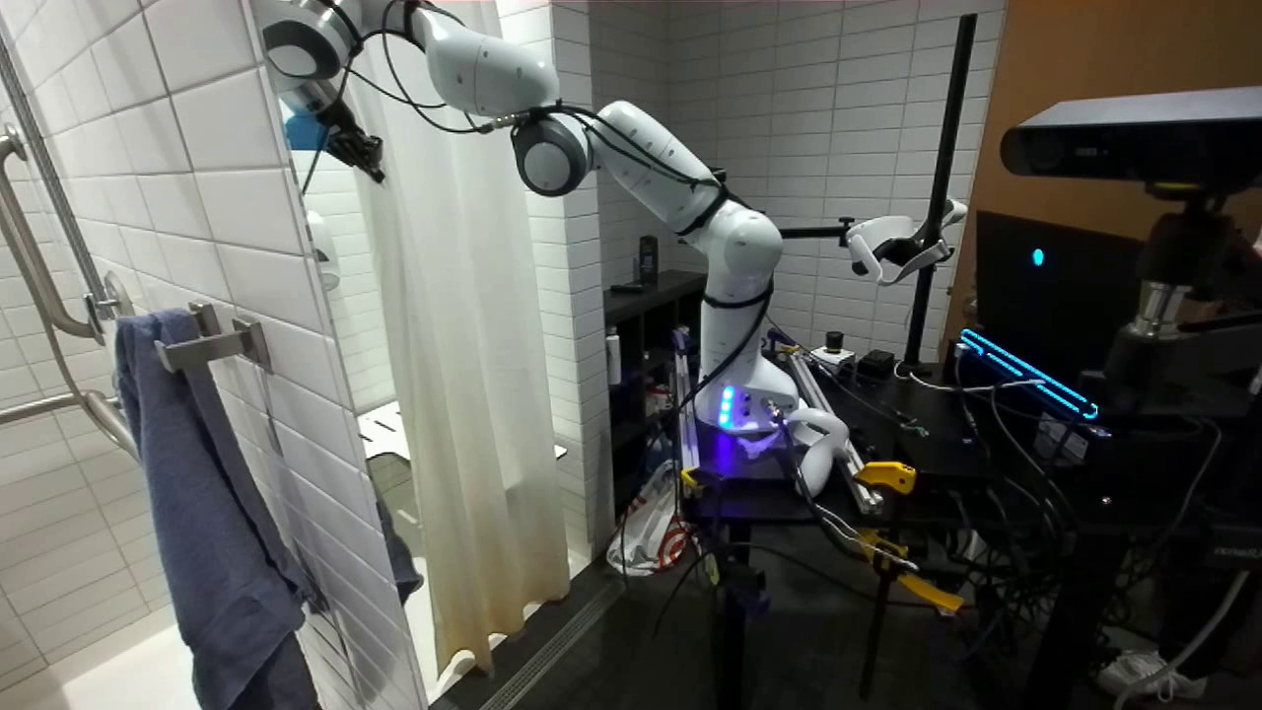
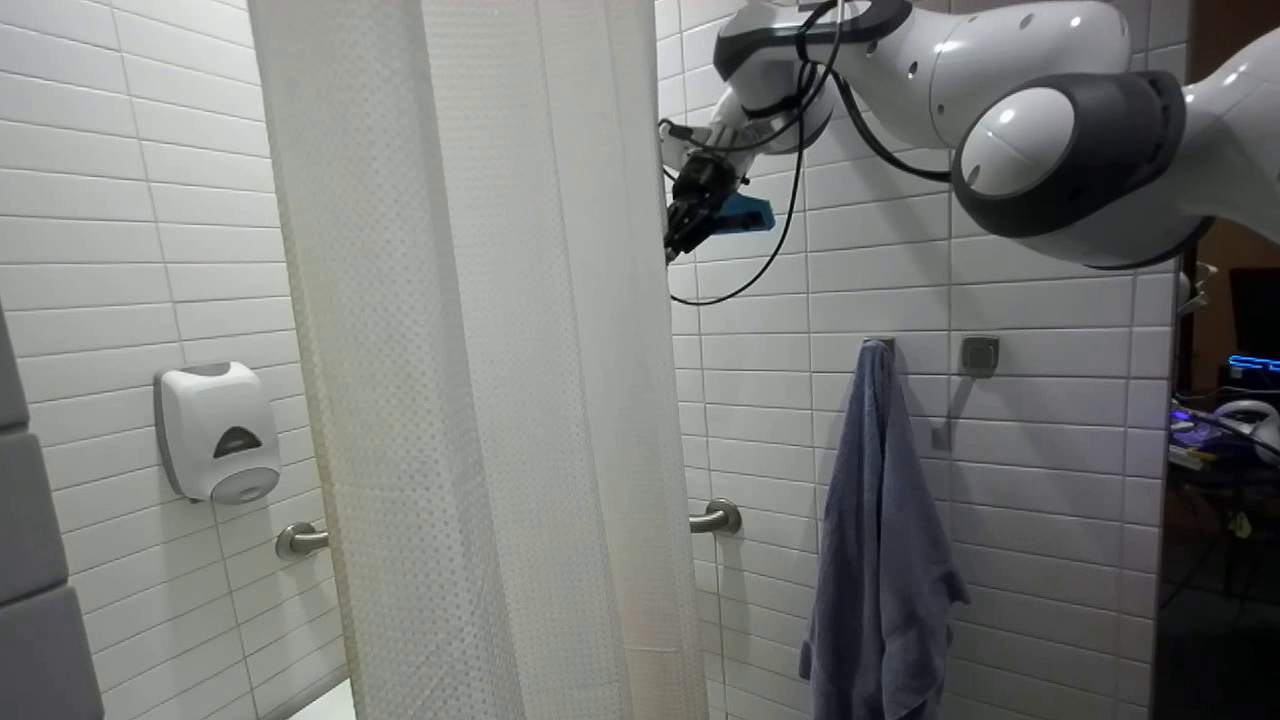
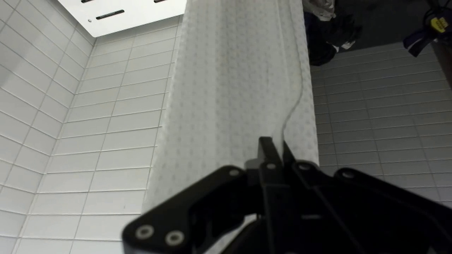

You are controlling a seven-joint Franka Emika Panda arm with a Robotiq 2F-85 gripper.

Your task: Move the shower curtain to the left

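The shower curtain (image 1: 473, 345) is a tall, white, pleated sheet hanging down almost to the floor, yellowish toward its lower part. It also fills the middle of an exterior view (image 2: 500, 350) and of the wrist view (image 3: 233, 70). My gripper (image 3: 276, 145) is shut on the curtain: its near edge runs as a thin line in between the two black fingertips. In an exterior view, the gripper (image 1: 377, 163) is at the curtain's upper left edge. In an exterior view, the gripper (image 2: 672, 250) is beside the curtain's right edge, its fingertips partly hidden by the curtain.
A blue-grey towel (image 1: 187, 473) hangs on a tiled partition wall (image 1: 227, 197) close to the arm. A soap dispenser (image 2: 220, 430) and a grab bar (image 2: 715, 517) are on the shower walls. A white slotted board (image 3: 130, 14) lies inside the shower.
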